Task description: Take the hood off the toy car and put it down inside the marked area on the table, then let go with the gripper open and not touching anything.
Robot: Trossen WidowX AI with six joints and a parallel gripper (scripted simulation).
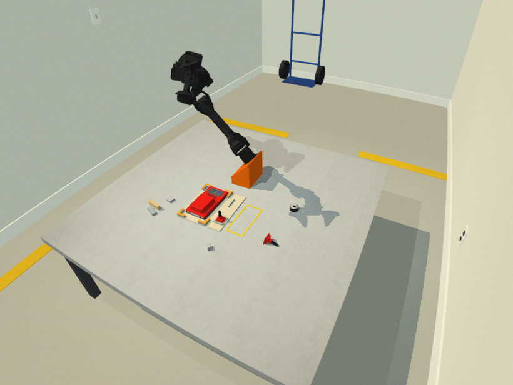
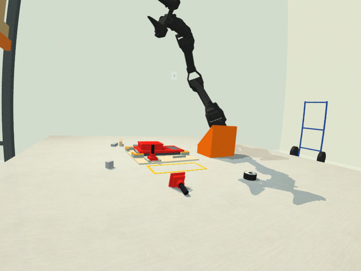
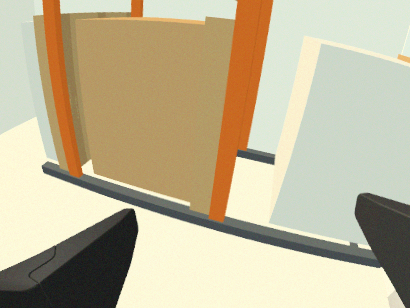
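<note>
The red toy car [image 1: 206,202] [image 2: 163,150] sits on a beige board [image 1: 238,200] [image 2: 191,158] between orange corner pieces. It has a raised red block at one end and a grey panel at the other. Which part is the hood I cannot tell for certain; no part is seen lifted off. The marked area, a yellow outline [image 1: 252,222] [image 2: 180,171], lies on the table beside the board, with nothing inside it. My gripper [image 2: 153,8] [image 3: 249,214] is open and empty, high above the table and far from the car. The wrist view shows neither car nor marked area.
A red piece with a black stem [image 1: 219,217] [image 2: 152,157] stands on the board. A similar piece [image 1: 268,239] [image 2: 177,180] lies tipped beyond the outline. A black-and-white disc [image 1: 293,207] [image 2: 250,175] and small blocks lie around. The orange arm base [image 1: 249,175] [image 2: 223,141] stands behind.
</note>
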